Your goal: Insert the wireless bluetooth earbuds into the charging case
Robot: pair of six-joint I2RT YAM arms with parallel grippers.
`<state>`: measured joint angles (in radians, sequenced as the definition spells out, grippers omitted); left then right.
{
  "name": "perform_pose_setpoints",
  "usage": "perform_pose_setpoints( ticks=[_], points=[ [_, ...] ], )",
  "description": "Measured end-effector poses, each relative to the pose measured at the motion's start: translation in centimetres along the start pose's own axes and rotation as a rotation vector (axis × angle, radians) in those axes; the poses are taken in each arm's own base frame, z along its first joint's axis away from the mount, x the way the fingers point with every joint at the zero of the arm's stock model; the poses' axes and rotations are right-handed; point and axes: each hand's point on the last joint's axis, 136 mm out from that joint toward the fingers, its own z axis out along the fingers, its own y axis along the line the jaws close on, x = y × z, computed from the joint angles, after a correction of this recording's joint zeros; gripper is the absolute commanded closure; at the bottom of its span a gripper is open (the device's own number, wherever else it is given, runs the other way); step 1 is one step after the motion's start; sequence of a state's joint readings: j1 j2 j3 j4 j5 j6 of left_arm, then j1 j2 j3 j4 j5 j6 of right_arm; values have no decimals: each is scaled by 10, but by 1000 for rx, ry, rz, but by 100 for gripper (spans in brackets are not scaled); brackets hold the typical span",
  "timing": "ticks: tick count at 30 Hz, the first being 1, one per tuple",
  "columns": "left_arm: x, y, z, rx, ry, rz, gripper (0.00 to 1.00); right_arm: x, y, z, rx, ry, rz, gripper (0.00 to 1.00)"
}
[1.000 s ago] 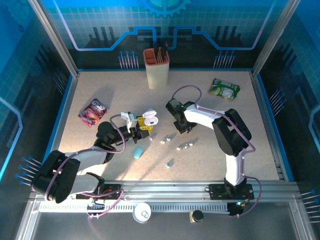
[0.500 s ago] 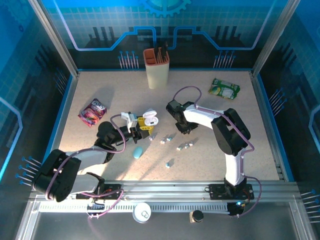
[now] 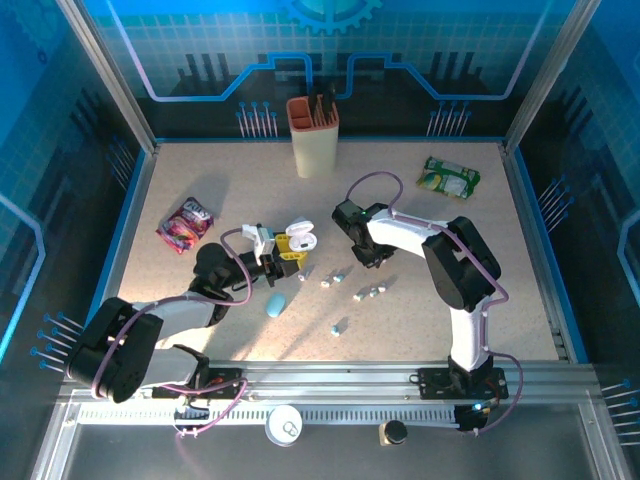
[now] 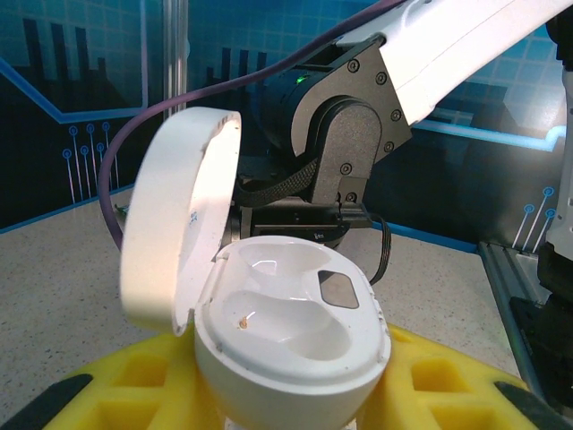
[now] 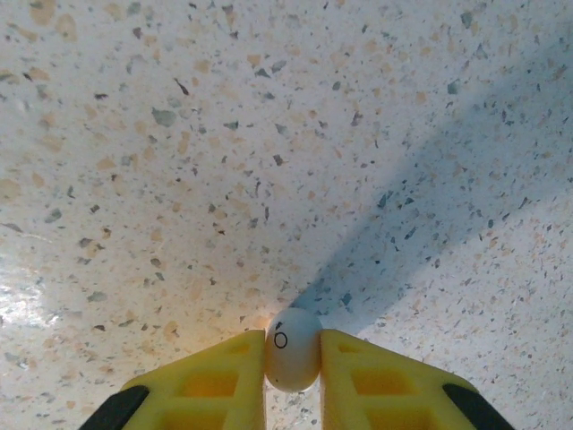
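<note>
I see a white earbud (image 5: 293, 349) with a tiny black ring, and yellow pads (image 5: 215, 383) — the table (image 5: 269, 134) is beige, speckled grey and tan. The case (image 4: 286, 331) is plain white.

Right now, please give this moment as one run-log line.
left gripper: shut on open charging case | right gripper: shut on white earbud | case wells: empty | other earbuds: loose on table

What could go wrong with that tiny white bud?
The right gripper pinches the white earbud at its very fingertips, so it might slip or pop out. The left gripper holds the charging case open; its pockets look snug, so a tilted bud could miss or bump the lid.
</note>
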<state>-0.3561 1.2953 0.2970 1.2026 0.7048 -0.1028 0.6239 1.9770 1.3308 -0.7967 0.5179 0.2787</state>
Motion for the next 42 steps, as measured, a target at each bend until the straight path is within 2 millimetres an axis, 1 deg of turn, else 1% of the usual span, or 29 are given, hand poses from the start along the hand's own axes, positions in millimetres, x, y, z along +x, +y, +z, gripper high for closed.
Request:
perform_pose_setpoints(
  ticks=[6,9,13,16,21,30,33,37,40,42],
  points=[
    [0,0,0,0,0,0,64,0,0,0,2,0,-6,82],
    [0,0,0,0,0,0,64,0,0,0,-4,-1,-5,80],
    [0,0,0,-1,1,-1,64,-1,3,-5,-61,-18,28,80],
    [2,1,0,-1,4,-4,64,3,0,-14,-138,-48,97,82],
    [7,2,1,-3,16,-15,64,7,-11,-29,-256,-121,251,82],
    [23,11,6,-12,61,-54,65,19,-18,-37,-451,-191,489,82],
    [25,14,10,-10,66,-59,65,17,-17,-45,-514,-222,532,81],
    [31,18,19,-8,72,-66,65,14,-13,-60,-584,-254,547,81],
    [36,19,25,-7,77,-70,65,13,-15,-75,-620,-289,549,80],
    [40,20,29,-6,82,-69,65,11,-18,-88,-645,-323,554,81]
  ],
)
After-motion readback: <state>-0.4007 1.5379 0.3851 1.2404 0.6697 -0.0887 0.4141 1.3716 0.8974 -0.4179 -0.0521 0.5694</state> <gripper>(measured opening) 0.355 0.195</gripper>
